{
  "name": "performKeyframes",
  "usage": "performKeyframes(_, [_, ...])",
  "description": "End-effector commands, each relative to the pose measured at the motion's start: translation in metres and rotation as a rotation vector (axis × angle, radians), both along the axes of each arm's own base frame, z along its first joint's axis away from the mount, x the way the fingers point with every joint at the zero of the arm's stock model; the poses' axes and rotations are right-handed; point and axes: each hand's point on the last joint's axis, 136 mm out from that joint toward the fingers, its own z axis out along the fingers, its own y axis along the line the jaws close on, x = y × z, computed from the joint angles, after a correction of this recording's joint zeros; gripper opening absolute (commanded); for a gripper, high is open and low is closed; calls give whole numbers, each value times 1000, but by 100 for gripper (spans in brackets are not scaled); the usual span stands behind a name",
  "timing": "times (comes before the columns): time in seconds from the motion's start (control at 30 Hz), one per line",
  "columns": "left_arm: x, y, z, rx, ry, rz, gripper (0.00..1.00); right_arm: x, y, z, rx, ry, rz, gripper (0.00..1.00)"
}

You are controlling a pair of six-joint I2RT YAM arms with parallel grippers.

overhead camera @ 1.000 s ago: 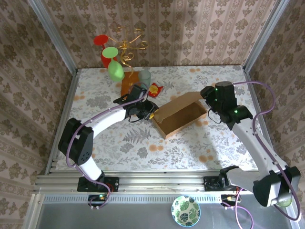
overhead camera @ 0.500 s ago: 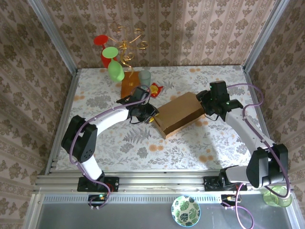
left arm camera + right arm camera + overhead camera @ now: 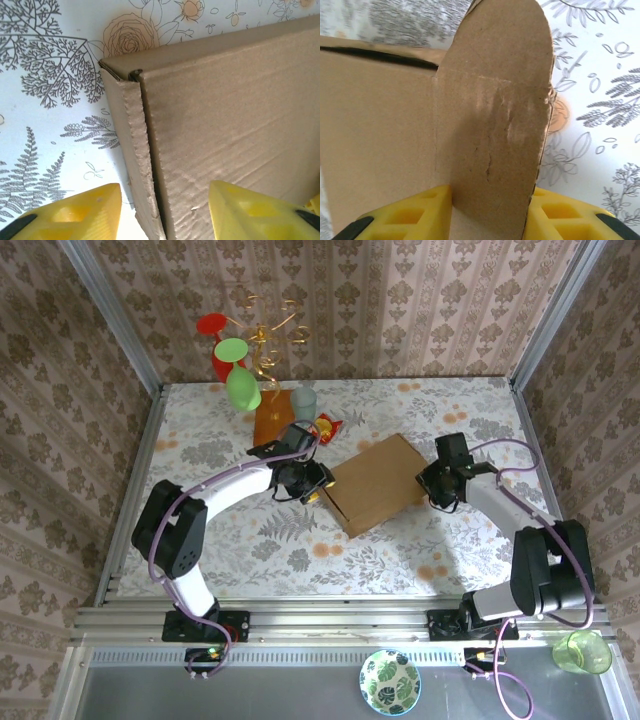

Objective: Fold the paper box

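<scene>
Both pairs of jaws are standing apart. On the left wrist camera, the left gripper (image 3: 162,216) is straddling one short edge of the box (image 3: 225,110). One yellow finger (image 3: 70,215) is hanging over the flowered table (image 3: 55,125), and the other is over the closed lid. On the right wrist camera, the right gripper (image 3: 490,220) is showing its two fingers on either side of one rounded flap (image 3: 495,100) sticking out from the box (image 3: 380,125). The flap is lying across the gap, and I cannot tell whether the fingers are pressing on it.

From above I am counting one box (image 3: 378,483), lid down, sitting slantwise in the middle of the table (image 3: 400,560). Two arms are reaching to it, with the left gripper (image 3: 310,483) at its left end and the right gripper (image 3: 437,486) at its right end.

Farther back, one gold wire stand (image 3: 265,340) is carrying two upside-down wine glasses, one red and one green. It is rising from one wooden block (image 3: 270,420). One pale green glass (image 3: 304,400) and one small red-and-yellow item (image 3: 326,425) are sitting just beside that block. Below the table's near edge I am seeing one leaf-patterned bowl (image 3: 390,681) and one green cup (image 3: 580,650).
</scene>
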Motion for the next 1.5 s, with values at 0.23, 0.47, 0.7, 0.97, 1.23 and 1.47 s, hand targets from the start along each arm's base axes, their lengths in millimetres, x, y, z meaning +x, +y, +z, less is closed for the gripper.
performKeyframes(0.23, [-7, -13, -17, 18, -1, -66, 47, -28, -12, -37, -33, 178, -1, 42])
performKeyframes(0.47, [-15, -5, -20, 17, -5, -49, 38, -25, -9, -26, -22, 150, 8, 45])
performKeyframes(0.7, [-23, 1, -18, 7, -7, -33, 38, -29, -10, -13, -30, 135, 20, 51])
performKeyframes(0.97, [-22, -8, -21, -13, -4, -30, 39, -30, -9, -8, -27, 124, 32, 51])
performKeyframes(1.23, [-32, -7, -30, 5, 50, -18, 38, -32, -9, -7, -26, 122, 34, 51])
performKeyframes(1.47, [-29, -12, -44, 17, 68, -19, 32, -32, -10, -4, -33, 115, 40, 50])
